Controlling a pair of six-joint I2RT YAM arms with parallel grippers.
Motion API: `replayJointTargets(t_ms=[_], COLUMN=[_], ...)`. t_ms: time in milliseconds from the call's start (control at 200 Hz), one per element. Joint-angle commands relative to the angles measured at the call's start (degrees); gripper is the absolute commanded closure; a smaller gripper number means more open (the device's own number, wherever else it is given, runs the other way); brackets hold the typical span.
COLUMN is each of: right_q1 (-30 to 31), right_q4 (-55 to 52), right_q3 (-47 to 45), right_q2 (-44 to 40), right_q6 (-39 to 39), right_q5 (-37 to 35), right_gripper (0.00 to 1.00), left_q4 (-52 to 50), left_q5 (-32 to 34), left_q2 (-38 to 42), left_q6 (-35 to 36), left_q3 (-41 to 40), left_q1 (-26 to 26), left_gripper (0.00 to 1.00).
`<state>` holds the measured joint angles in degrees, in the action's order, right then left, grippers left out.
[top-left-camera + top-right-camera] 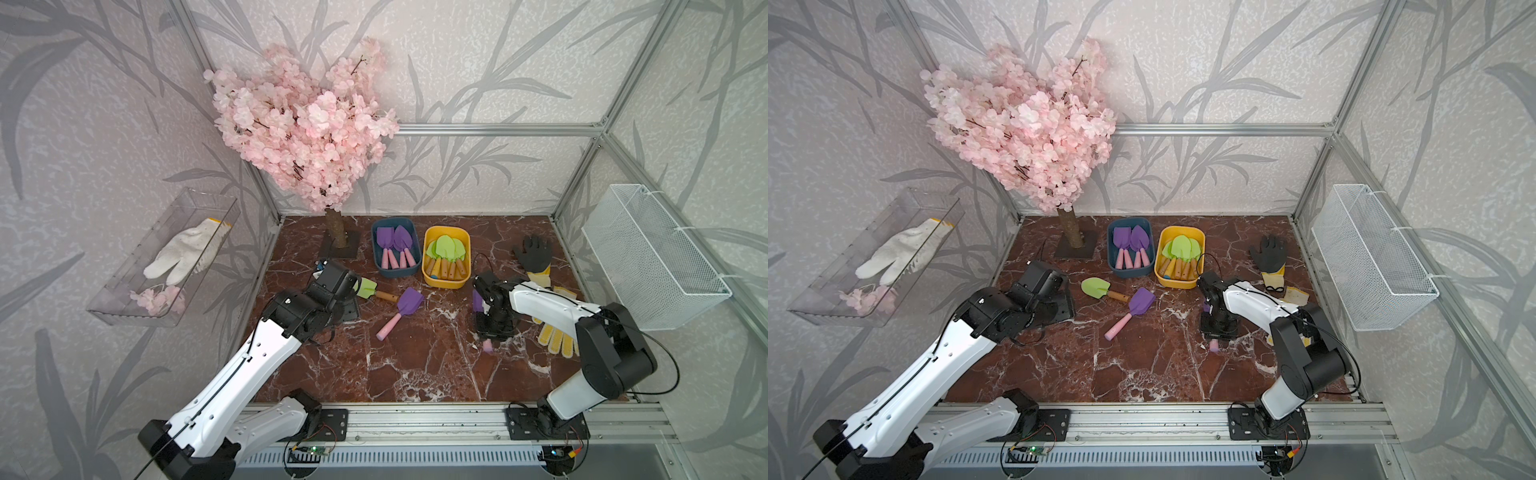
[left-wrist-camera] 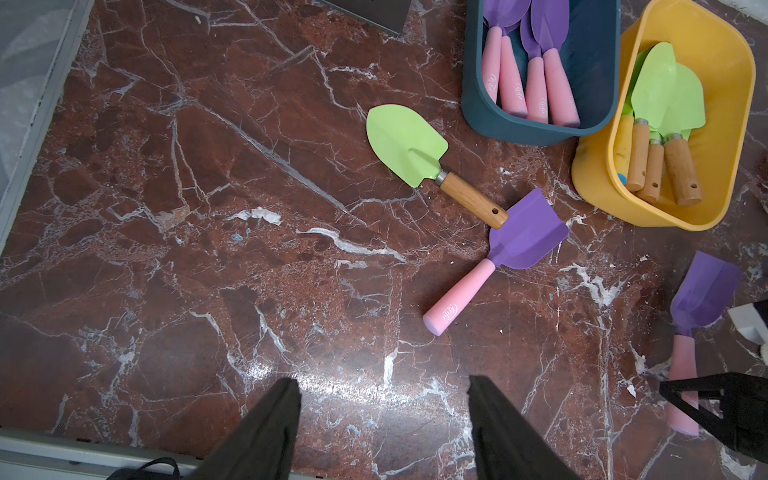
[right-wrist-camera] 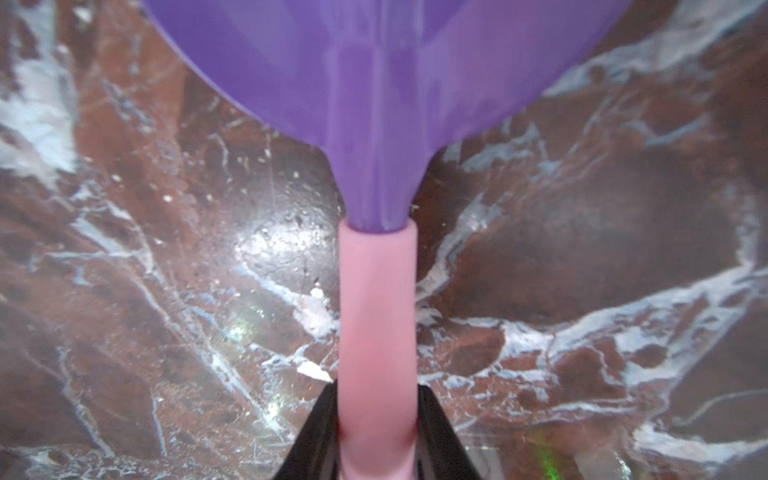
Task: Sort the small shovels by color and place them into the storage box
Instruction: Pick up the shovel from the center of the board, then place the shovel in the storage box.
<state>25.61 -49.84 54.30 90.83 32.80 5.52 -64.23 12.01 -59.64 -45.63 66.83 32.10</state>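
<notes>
While the left claw [image 2: 384, 415] gapes empty, the right claw [image 3: 377, 432] pinches a purple shovel's [image 3: 374, 83] smooth pink handle.

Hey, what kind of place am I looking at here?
Most likely a robot test booth styled as a gardening corner: wallpapered walls on a metal frame, a fake blossom tree, and toy shovels sorted into tubs.

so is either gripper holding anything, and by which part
The right gripper is shut on a purple shovel, pinching its pink handle. The left gripper is open and holds nothing.
</notes>
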Motion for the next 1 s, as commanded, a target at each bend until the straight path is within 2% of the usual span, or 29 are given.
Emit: replayJointTargets(t_ms=[0, 290, 615, 730, 995], right_q1=[0.1, 0.1, 0.1, 0.2, 1.1], right_q4=[-4.1, -12.3, -17.9, -17.6, -20.9], right_q3=[3.7, 13.3, 28.8, 35.9, 60.1], right_q2=[-4.0, -9.1, -8.4, -5.9, 8.1], right_q6=[-0.9, -3.8, -6.5, -7.3, -9.1], right_q5=[-2.7, -5.8, -6.6, -6.0, -4.7], right_gripper=[0.83, 0.88, 0.89, 0.89, 0.90], left_q4=[0.3, 1.6, 1.7, 1.6, 0.0], left_q5=[0.0, -0.8, -1.6, -1.7, -1.5], left_q2=[0.3, -1.0, -1.1, -0.9, -0.4], left_q6=[0.4, 0.4, 0.2, 0.1, 0.1], left_q3=[-0.6, -0.5, -0.3, -0.1, 0.6], left_q1=[-0.4, -0.7, -1.1, -1.2, -1.7], left_gripper=[0.32, 0.32, 0.32, 0.32, 0.32])
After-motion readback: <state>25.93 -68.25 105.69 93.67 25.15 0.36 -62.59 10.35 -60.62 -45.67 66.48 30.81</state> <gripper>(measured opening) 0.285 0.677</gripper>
